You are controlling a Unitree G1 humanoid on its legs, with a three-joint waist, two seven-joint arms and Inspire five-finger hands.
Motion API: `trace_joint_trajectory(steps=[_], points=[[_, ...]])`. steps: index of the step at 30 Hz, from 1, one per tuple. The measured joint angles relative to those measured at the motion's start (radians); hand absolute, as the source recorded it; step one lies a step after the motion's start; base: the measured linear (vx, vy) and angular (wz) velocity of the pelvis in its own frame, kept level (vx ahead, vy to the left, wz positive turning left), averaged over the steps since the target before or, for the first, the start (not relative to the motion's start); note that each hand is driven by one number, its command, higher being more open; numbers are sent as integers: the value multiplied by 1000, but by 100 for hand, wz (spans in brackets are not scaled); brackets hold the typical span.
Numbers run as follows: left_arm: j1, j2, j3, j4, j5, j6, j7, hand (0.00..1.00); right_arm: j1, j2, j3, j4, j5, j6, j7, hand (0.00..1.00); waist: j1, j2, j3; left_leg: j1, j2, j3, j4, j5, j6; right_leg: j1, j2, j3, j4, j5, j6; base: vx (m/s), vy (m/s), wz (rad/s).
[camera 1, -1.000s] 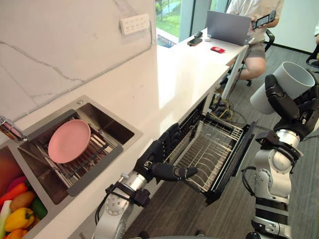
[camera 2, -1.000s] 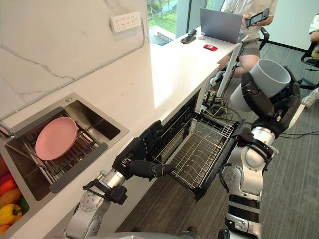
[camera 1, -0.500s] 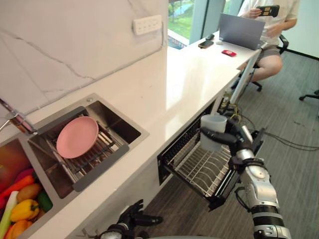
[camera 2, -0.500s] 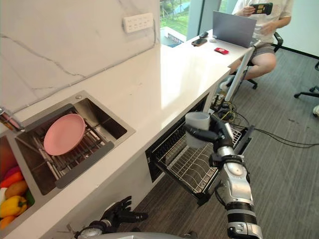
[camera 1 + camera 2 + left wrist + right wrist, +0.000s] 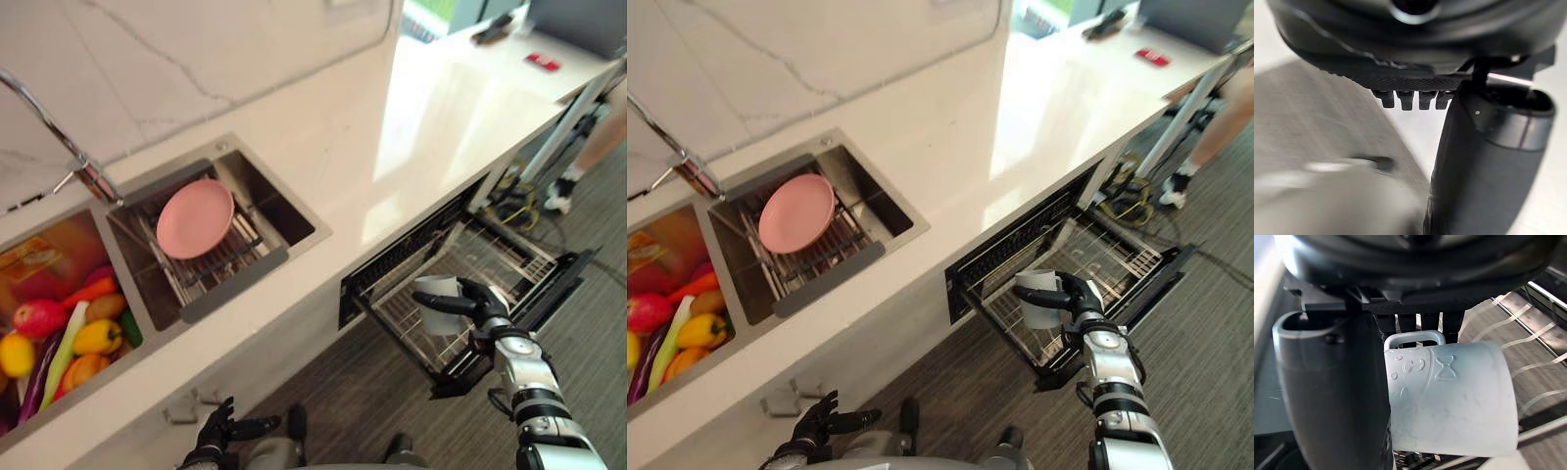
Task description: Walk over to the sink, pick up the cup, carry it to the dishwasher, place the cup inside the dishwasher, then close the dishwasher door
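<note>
The right hand is grasping the cup. In the right wrist view its thumb is pressing one side of the pale wall and its fingers are curling round the far side by the handle. The cup is sitting mouth up in that grip over the near left part of the wire rack, which is standing drawn out of the dishwasher; I cannot tell whether its base is touching the wires. The dishwasher door is lying folded down under the rack, its dark edge showing at about four o'clock from the cup. The white desk is stretching away at twelve o'clock above the dishwasher opening. At ten o'clock from the cup the sink is sitting sunk into the desk, with a pink plate leaning on the wire drainer inside it. At nine o'clock from the plate a curved tap is rising, and below it a second basin is holding a heap of vegetables. At eight o'clock from the cup the left hand is hanging low by the desk front, fingers spread loose and holding nothing. At two o'clock from the cup a person's leg and shoe are showing beside the desk.
</note>
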Motion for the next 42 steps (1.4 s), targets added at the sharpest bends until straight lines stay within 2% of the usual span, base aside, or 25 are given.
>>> trace_joint_trajectory(steps=[4,8,9,12,19,23,26,28,30,32,33,35,37,40,42], points=[[-30,-5,1,-1,-19,-20,-41,100,-107,-25,2,51,-36,-42,-47,0,17,32,71,-39,1,-21,3,20,0,-39,-5,-15,33,-7,-11,-61,5,23],[-68,6,-39,2,-60,-31,-103,100,-203,-108,22,105,-107,-55,-68,0,27,81,133,-72,-9,-51,-1,40,2,-69,-20,-36,70,-18,-14,-69,14,20],[-71,8,-43,2,-62,-31,-109,100,-209,-113,23,116,-121,-55,-68,100,28,85,137,-77,-9,-55,-5,43,0,-75,-22,-40,77,-21,-15,-74,-5,24],[-85,28,-72,1,-63,-37,-122,100,-215,-123,48,157,-178,-56,-74,100,35,91,149,-88,-11,-68,-14,54,-2,-94,-30,-42,105,-36,-16,-49,-15,13],[-93,60,-115,2,-94,-36,-116,100,-227,-131,100,154,-251,-116,-91,100,31,92,160,-72,-9,-67,-29,59,-10,-107,-42,-30,157,-74,-24,-42,-40,-1],[-94,60,-118,4,-93,-34,-115,100,-224,-128,141,134,-307,-144,-125,100,31,92,160,-53,0,-58,-43,61,-12,-107,-41,-15,171,-86,-25,-34,-74,-9],[-95,60,-118,5,-90,-25,-115,100,-166,-113,138,61,-303,-145,-206,100,31,90,160,-30,8,-52,-57,63,-15,-94,-33,2,170,-87,-22,-3,-76,-5],[-95,60,-116,8,-84,-13,-114,100,-102,-87,108,-8,-287,-144,-246,100,28,82,157,-5,8,-48,-57,62,-16,-68,-26,40,158,-89,-17,21,-68,-2],[-94,65,-108,12,-72,-5,-109,100,-38,-39,70,-104,-240,-144,-270,100,24,62,146,15,15,-39,-57,54,-24,-50,-16,71,141,-91,-13,13,-68,-16],[-86,68,-77,24,-54,12,-90,100,30,56,14,-257,-148,-144,-271,100,8,26,124,41,31,-7,-57,41,-32,-36,3,102,121,-89,-10,0,-95,-41],[-82,67,-65,29,-47,16,-86,100,49,77,6,-292,-116,-145,-269,100,4,17,114,50,35,2,-57,38,-34,-32,7,110,116,-89,-10,6,-95,-47],[-58,63,-29,51,-23,33,-66,100,152,152,-29,-430,-6,-150,-256,100,-6,-16,41,72,52,41,-57,18,-40,-25,25,148,92,-84,-11,36,-90,-53],[-41,51,2,70,-14,39,-46,100,212,199,-46,-524,69,-162,-233,100,-20,-32,9,106,64,79,-58,2,-46,-3,41,181,65,-76,-14,45,-83,-62],[-38,25,54,132,-21,56,-9,100,292,256,-67,-634,198,-198,-169,100,-49,-41,-43,143,84,126,-58,-15,-55,21,64,223,26,-62,-18,26,-73,-51],[-38,20,62,163,-38,53,6,100,331,281,-85,-692,292,-228,-132,100,-62,-39,-58,158,95,142,-57,-21,-62,32,77,233,15,-58,-21,-7,-75,-30]])
